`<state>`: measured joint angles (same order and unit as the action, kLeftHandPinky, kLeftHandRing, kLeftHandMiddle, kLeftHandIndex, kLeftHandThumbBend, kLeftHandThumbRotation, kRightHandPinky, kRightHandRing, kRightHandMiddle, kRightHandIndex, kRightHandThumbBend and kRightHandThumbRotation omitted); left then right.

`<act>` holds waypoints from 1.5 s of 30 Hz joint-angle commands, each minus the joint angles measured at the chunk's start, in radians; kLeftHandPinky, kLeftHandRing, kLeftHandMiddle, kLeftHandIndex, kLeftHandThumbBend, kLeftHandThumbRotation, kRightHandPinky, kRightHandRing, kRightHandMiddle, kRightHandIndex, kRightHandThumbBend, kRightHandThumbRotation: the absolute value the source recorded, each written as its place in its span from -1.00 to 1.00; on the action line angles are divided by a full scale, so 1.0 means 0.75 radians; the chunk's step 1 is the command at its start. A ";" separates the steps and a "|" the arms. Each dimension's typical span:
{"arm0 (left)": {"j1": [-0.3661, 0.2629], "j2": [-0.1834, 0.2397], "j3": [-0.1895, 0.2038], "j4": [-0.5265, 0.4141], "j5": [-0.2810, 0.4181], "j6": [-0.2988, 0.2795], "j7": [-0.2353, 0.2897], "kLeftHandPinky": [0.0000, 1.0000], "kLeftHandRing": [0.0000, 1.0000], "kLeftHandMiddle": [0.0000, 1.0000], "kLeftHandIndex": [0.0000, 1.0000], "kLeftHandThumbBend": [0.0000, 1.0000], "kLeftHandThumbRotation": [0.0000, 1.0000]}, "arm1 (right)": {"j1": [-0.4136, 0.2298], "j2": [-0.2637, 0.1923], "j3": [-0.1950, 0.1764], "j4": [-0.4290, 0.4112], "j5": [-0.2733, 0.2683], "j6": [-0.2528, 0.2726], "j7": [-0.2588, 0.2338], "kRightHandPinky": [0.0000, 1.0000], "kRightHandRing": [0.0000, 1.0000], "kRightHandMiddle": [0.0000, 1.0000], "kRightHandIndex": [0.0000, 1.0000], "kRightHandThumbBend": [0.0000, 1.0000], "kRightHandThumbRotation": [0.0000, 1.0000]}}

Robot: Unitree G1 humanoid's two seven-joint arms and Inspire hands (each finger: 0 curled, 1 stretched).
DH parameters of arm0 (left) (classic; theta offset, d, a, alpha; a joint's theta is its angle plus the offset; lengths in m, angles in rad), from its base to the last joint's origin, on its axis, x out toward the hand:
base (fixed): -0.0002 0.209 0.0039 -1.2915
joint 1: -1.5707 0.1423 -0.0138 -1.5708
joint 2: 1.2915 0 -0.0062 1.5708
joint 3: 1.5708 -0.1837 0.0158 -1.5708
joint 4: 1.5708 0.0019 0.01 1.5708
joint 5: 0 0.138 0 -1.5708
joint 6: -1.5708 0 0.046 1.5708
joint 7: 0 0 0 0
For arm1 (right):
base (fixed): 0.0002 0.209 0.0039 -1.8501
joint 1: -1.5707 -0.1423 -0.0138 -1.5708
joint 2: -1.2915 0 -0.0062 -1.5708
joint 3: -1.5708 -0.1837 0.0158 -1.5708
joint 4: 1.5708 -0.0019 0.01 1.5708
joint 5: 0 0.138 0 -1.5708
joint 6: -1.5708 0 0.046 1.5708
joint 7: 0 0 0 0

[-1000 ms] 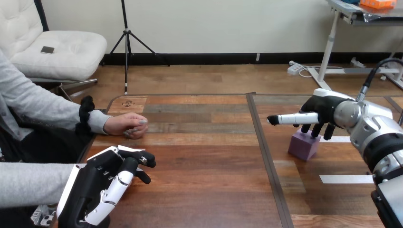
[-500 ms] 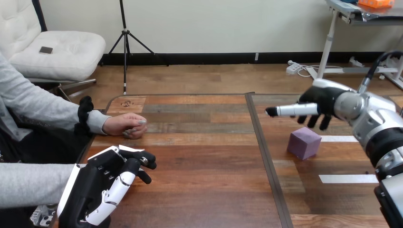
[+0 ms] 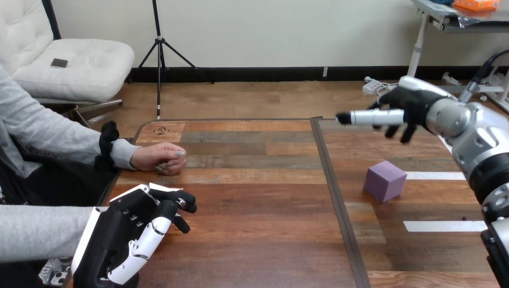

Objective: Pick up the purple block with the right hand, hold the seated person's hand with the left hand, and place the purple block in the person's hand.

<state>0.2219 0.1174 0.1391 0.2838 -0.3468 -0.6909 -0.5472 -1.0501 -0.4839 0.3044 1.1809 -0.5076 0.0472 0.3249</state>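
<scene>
- Wooden table (image 3: 252, 240), with a dark seam (image 3: 334, 192) running from its far edge to its near edge, right of the middle.
- Person's hand (image 3: 159, 159) rests on the table by the left edge, loosely closed, holding nothing.
- Left hand (image 3: 138, 231) hovers over the near left corner, nearer than the person's hand and apart from it. Its fingers are loosely bent and relaxed, around nothing.
- Purple block (image 3: 385, 180) sits on the table right of the seam, just beside a white tape strip (image 3: 435, 176). Nothing touches it.
- Right hand (image 3: 405, 111) hovers over the far edge, beyond the block and well clear of it. Its thumb is straight and points left, its fingers hang slack, and it is empty.
</scene>
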 commanded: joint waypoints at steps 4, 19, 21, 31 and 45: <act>-0.075 0.013 0.008 -0.005 -0.037 0.008 -0.020 -0.16 0.20 0.19 -0.05 -0.20 -0.18 | -0.142 -0.048 -0.033 -0.083 0.022 -0.009 -0.020 0.13 0.47 0.52 0.51 1.00 0.52; -0.091 0.020 0.015 0.021 -0.018 -0.011 -0.037 -0.12 0.21 0.17 -0.06 -0.11 -0.29 | -0.124 -0.076 -0.091 -0.133 0.074 -0.051 -0.086 0.11 0.41 0.47 0.43 0.93 0.44; -0.091 0.020 0.015 0.025 -0.026 -0.013 -0.047 -0.11 0.22 0.18 -0.06 -0.09 -0.25 | -0.115 -0.077 -0.101 -0.127 0.082 -0.073 -0.111 0.10 0.40 0.46 0.43 0.92 0.43; -0.086 0.021 0.014 0.015 -0.062 0.010 -0.085 -0.06 0.30 0.24 -0.02 0.11 0.12 | -0.080 -0.072 -0.110 -0.065 0.091 -0.165 -0.235 0.12 0.40 0.49 0.53 0.93 0.43; -0.079 0.017 0.017 0.004 -0.091 0.026 -0.117 -0.04 0.33 0.25 -0.02 0.18 0.21 | -0.034 -0.036 -0.133 0.030 0.120 -0.228 -0.402 0.26 0.52 0.61 0.66 0.93 0.30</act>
<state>0.2149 0.1190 0.1401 0.2900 -0.3903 -0.6737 -0.6260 -1.0610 -0.5162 0.2207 1.1732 -0.4270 -0.1088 0.0685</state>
